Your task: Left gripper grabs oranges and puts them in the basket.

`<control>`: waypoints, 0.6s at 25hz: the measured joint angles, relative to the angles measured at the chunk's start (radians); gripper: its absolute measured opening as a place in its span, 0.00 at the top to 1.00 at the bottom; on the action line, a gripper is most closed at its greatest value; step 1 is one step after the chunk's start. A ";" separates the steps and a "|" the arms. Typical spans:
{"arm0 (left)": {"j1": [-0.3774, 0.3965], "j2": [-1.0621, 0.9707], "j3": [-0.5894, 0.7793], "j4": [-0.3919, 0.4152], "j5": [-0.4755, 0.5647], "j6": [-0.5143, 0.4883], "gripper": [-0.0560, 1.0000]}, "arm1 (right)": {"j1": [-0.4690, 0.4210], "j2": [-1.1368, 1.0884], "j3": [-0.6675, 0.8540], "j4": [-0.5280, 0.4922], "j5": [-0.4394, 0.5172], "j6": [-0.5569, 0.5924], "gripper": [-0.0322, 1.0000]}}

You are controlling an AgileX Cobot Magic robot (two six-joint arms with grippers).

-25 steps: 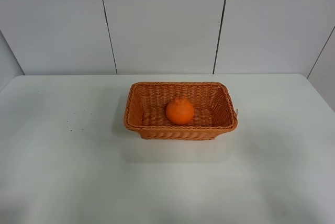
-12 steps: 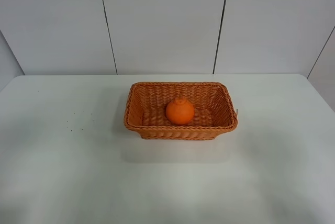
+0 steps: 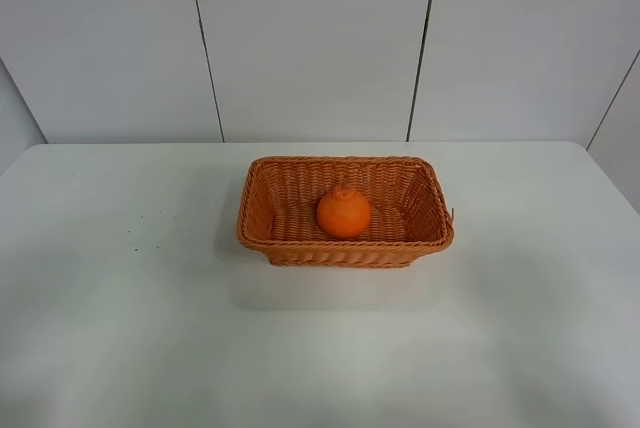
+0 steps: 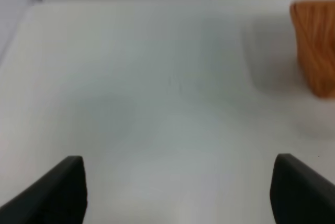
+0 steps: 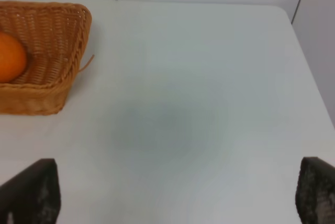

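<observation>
Tabletop [image 3: 120, 328], white and matte, fills the high view from edge to edge, with a few tiny dark specks on its left part and pale wall panels behind it. Neither arm shows in that view. The left tool [image 4: 178, 192] appears only in its own wrist view, where its two black fingers [image 4: 57, 190] stand wide apart over bare white surface with nothing between them; a blurred edge of the wicker shows off to one side there. Moving toward the middle of the high view, the basket [image 3: 262, 203] sits on the tabletop slightly toward the far edge, its long side facing the camera. The orange [image 3: 344, 213] rests inside the basket on the woven floor, near the middle, knobbly top upward. The right tool [image 5: 178, 198] likewise shows only in its wrist view, fingers [image 5: 36, 192] spread wide and holding nothing, with the basket's end and part of the orange visible beyond them.
</observation>
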 joint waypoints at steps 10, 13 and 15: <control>0.000 0.000 0.130 0.034 -0.022 -0.029 0.17 | 0.000 0.000 0.000 0.000 0.000 0.000 0.30; 0.000 0.000 0.134 0.036 -0.025 -0.030 0.17 | 0.000 0.000 0.000 0.000 0.000 0.000 0.30; 0.000 0.000 0.135 0.037 -0.030 -0.040 0.17 | 0.000 0.000 0.000 0.000 0.000 0.000 0.30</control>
